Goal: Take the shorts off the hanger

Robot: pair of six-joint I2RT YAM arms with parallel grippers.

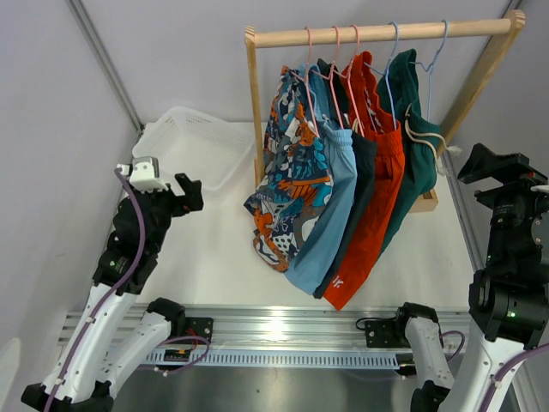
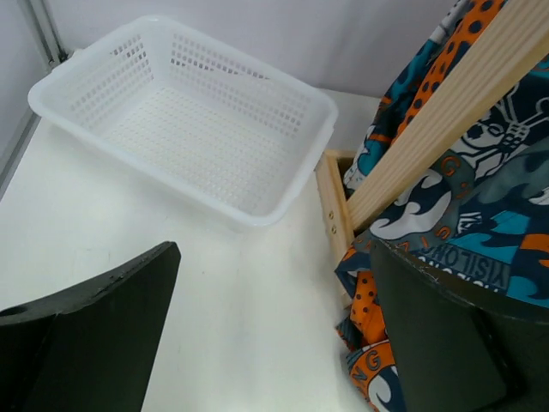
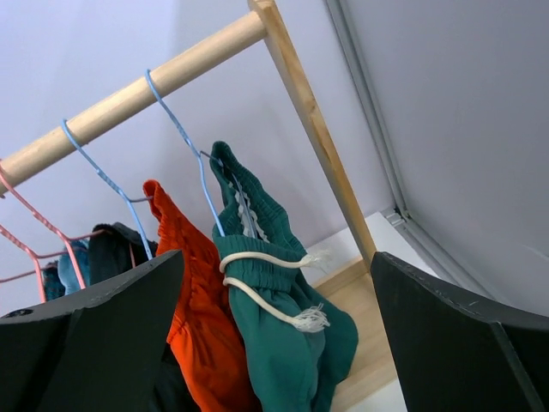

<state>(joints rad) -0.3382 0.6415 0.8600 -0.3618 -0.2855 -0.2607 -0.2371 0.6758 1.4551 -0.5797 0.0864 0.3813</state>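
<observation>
From above, five soft shorts (image 1: 343,180) hang in a row on thin wire hangers (image 1: 390,64) from the round bar of a pale wooden rack (image 1: 377,33) at the back right of the smooth white desk (image 1: 214,257). Left to right they are the cartoon-print pair (image 1: 292,172), light blue pair (image 1: 330,202), navy pair (image 1: 362,163), orange-red pair (image 1: 382,189) and teal pair (image 1: 419,146). A white perforated plastic basket (image 1: 193,142) sits back left. The left gripper (image 1: 190,193) hovers left of the rack and the right gripper (image 1: 493,163) right of it; both are released and hold nothing. Plain pale walls surround the desk, and a ribbed aluminium rail (image 1: 283,330) lines its near edge.

The left wrist view shows the basket's gridded walls and rounded rim just beside the rack's square base bar, with the patterned pair draped behind the post.

The right wrist view shows the teal pair's gathered waistband and its frayed white drawstring (image 3: 266,279), on a blue hanger.
</observation>
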